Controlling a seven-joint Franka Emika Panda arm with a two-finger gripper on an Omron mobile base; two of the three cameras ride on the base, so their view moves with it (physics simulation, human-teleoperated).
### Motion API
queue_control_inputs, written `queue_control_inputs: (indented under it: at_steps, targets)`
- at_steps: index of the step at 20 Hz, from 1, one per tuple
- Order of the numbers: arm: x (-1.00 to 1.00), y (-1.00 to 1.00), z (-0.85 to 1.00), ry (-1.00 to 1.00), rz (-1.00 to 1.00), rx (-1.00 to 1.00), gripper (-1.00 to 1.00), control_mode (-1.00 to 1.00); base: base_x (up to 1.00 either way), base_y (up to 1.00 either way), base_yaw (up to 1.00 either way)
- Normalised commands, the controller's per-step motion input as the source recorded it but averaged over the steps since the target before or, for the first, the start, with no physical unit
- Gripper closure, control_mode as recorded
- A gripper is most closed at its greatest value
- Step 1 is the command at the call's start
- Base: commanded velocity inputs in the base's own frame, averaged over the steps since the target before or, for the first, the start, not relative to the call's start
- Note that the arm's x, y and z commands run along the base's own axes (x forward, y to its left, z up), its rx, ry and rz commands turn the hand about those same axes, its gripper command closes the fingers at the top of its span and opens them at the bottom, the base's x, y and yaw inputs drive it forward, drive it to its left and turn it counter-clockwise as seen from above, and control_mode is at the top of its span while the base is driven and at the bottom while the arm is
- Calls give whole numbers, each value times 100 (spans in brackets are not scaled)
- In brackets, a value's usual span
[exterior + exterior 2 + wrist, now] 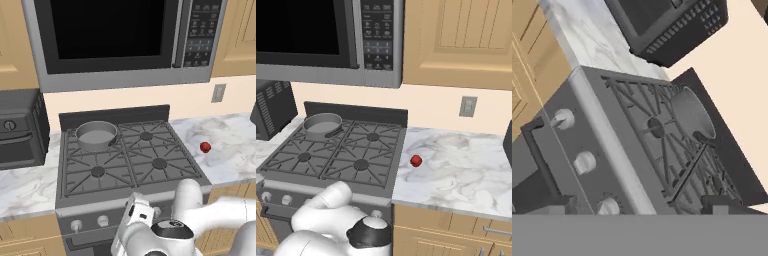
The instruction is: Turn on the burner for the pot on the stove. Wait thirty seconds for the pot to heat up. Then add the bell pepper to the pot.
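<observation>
The grey pot [96, 135] sits on the back left burner of the dark stove [150, 172], its short dark handle pointing right. It also shows in the right base view as pot [322, 123] and in the tilted hand view as pot [692, 112]. The red bell pepper [205, 147] lies on the marble counter right of the stove, also seen as pepper [416, 160]. My gripper [639, 207] hangs open in front of the stove's front panel with nothing between its fingers. Pale knobs [585, 162] are just ahead of it, untouched.
A dark toaster oven [20, 130] stands on the counter left of the stove. A microwave [115, 35] hangs above the burners. The oven door handle [539, 160] runs below the knobs. A wall outlet [468, 106] is behind the right counter.
</observation>
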Motion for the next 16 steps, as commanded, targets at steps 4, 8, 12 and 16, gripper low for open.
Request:
queue_control_inputs:
  at_steps: [4,8,12,16]
  targets:
    - [-2,-47,80,49,-29,0,-100,-100,0,0,0]
    - [-18,-52,90,56,-33,0,-100,-100,0,0,0]
    - [-31,-62,80,58,-33,2,-100,-100,0,0,0]
    - [-24,-59,33,50,-29,3,-100,-100,0,0,0]
